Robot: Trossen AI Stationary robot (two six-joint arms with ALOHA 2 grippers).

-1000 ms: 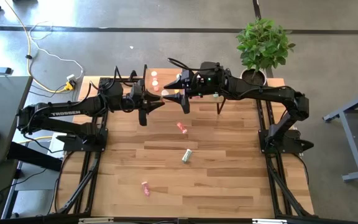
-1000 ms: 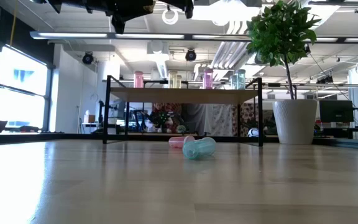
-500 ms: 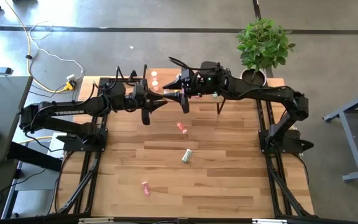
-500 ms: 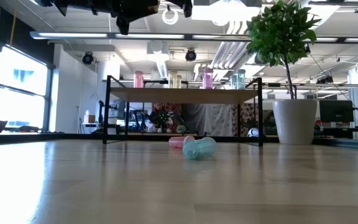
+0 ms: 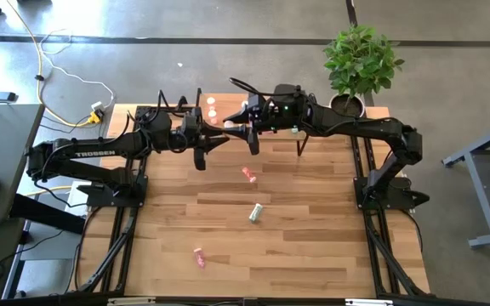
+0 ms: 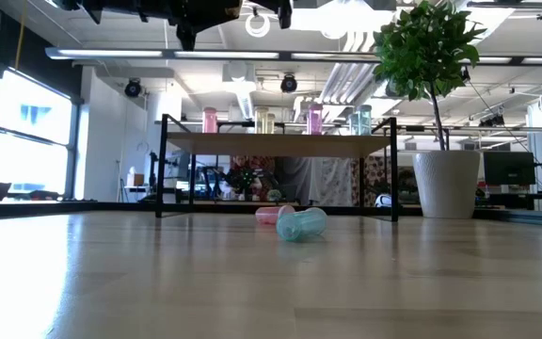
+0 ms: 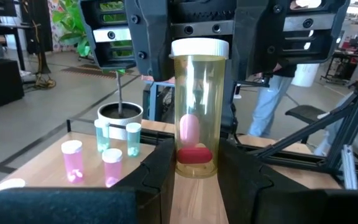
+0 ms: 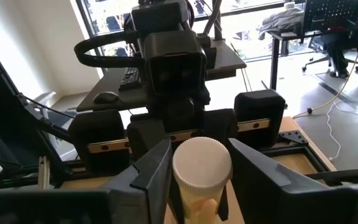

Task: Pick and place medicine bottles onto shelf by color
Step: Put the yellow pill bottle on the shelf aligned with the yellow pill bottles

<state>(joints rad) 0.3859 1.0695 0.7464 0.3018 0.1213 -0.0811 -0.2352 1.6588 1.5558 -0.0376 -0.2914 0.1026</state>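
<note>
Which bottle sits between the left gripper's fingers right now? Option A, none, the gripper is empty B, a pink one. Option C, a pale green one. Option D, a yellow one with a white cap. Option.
D: the left wrist view shows the left gripper shut on an upright yellow bottle with a white cap, while the right gripper flanks the cap from the other side.

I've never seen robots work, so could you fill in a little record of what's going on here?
left pincer: shut on yellow bottle, held above the table
right pincer: placed around that bottle's white cap
shelf: several standing bottles on top
loose bottles: three lying on the table
potted plant: beside the shelf
</note>
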